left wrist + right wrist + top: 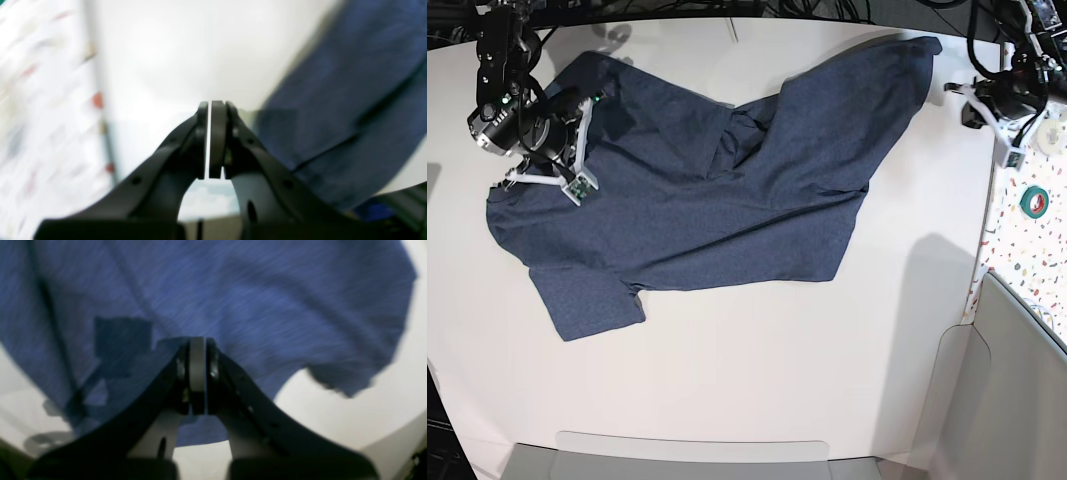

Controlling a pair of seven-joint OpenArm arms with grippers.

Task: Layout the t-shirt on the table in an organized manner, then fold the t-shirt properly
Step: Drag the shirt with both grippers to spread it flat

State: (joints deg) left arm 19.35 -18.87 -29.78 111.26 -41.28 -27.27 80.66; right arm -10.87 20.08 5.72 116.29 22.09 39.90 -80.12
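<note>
Lab: cabled robot arms (522, 110), white table (757, 360)

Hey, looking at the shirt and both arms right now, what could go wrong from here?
1. The t-shirt lies skewed and creased across the middle; folding it now would probably trap wrinkles.
2. The right end effector is shut over fabric and may drag it.
3. The shirt's far corner is near the table edge and could slip off.
</note>
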